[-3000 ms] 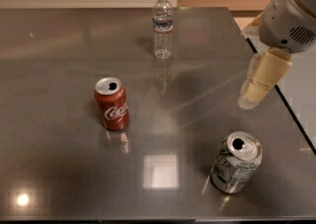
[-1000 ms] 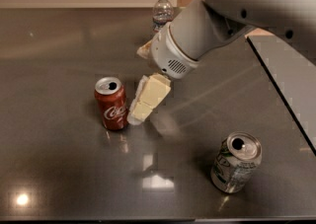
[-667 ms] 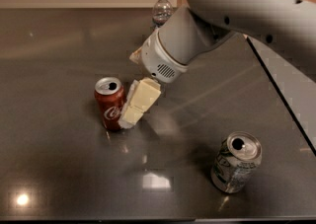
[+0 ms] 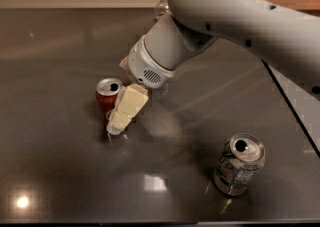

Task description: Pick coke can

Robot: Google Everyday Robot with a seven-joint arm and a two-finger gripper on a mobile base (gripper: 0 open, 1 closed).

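Note:
The coke can (image 4: 106,96), red with a silver top, stands upright on the dark table (image 4: 60,161), left of centre. My gripper (image 4: 118,121), cream coloured on a large white arm (image 4: 225,16), reaches down from the upper right. It sits right against the can's right side and covers part of it. It is still open and does not hold the can yet. The can stands on the table.
A silver-and-green can (image 4: 239,163) stands upright at the front right. A clear water bottle (image 4: 161,5) at the back is mostly hidden behind the arm. The table's right edge (image 4: 292,111) runs diagonally, with a pale floor beyond.
The arm has swung from the right side leftward and down to the coke can. The gripper now overlaps the can's right side. Both cans have stayed in place.

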